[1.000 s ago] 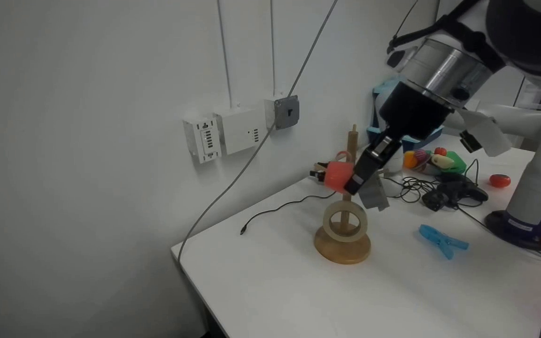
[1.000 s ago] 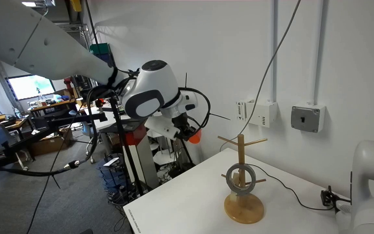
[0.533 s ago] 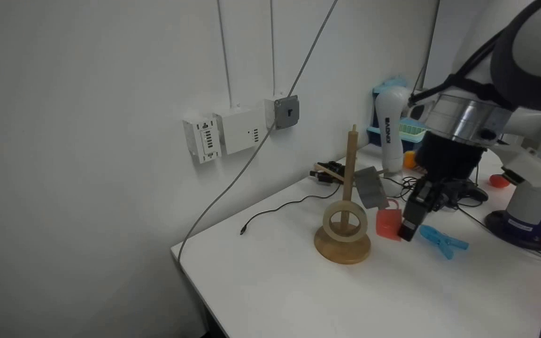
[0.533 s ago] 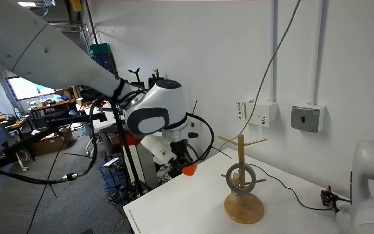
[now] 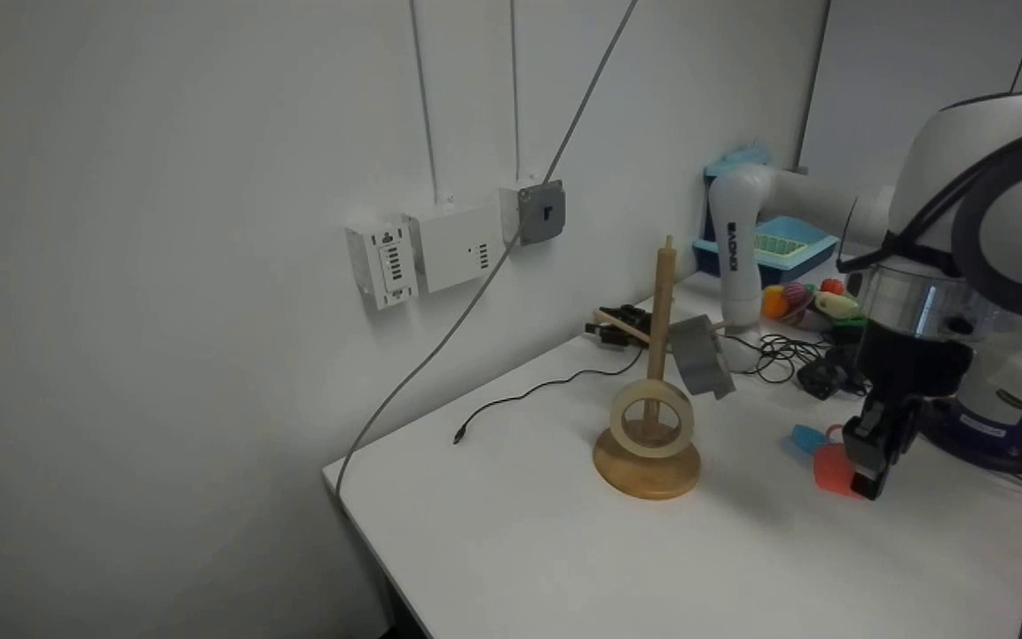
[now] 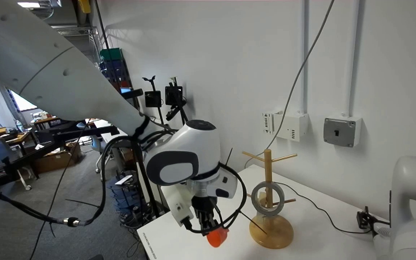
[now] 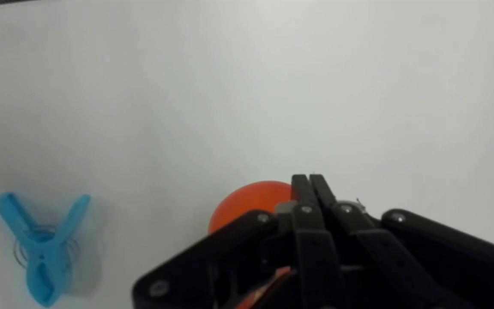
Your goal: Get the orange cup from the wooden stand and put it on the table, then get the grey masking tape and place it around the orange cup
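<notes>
The gripper [image 5: 862,479] is shut on the orange cup [image 5: 832,470], seen in both exterior views [image 6: 216,237]. In the wrist view the fingertips [image 7: 308,176] are nearly together, and the cup [image 7: 251,199] sticks out to their left. Where exactly the fingers pinch it is hidden. The cup is tilted, held well clear of the white table [image 5: 511,541]. The wooden stand [image 5: 644,479] stands upright, apart from the gripper. The grey masking tape [image 5: 699,357] hangs on a peg of the stand, also seen here [image 6: 254,198].
A beige tape roll [image 5: 651,389] hangs on the stand too. A light-blue clamp [image 7: 43,253] lies on the table near the cup. A black cable [image 5: 546,384], toy fruits [image 5: 833,306] and a white robot arm [image 5: 735,240] are toward the back.
The gripper has carried the orange cup away from the stand and down, still well above the table near the blue clamp. The stand and both tape rolls have not moved.
</notes>
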`<state>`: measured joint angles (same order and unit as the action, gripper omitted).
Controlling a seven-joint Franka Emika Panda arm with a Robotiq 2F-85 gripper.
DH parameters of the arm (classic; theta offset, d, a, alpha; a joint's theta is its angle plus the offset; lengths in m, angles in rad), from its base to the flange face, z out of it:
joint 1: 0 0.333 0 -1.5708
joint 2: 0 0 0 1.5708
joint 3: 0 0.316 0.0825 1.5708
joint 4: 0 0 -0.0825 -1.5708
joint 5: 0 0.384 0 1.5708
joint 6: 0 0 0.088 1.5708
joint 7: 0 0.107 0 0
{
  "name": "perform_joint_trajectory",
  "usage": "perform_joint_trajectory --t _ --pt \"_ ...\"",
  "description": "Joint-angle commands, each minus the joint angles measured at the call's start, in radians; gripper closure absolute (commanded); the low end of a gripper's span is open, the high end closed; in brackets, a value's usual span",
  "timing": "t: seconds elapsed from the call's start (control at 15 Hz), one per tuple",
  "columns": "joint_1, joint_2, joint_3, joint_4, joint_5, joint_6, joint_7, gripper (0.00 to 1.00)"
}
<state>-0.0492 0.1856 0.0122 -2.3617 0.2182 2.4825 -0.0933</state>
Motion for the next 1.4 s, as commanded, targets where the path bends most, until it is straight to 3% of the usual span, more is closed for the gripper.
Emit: perform_joint_trajectory --t 0.0,0.8,1.33 --pt "0.002 0.076 -0.044 0.014 -0.068 0.021 0.1 0.99" --pt "-0.017 0.356 -0.095 0.212 -0.046 -0.016 0.248 0.99" --pt "-0.023 0.441 -0.091 0.307 -0.032 -0.078 0.292 0.99"
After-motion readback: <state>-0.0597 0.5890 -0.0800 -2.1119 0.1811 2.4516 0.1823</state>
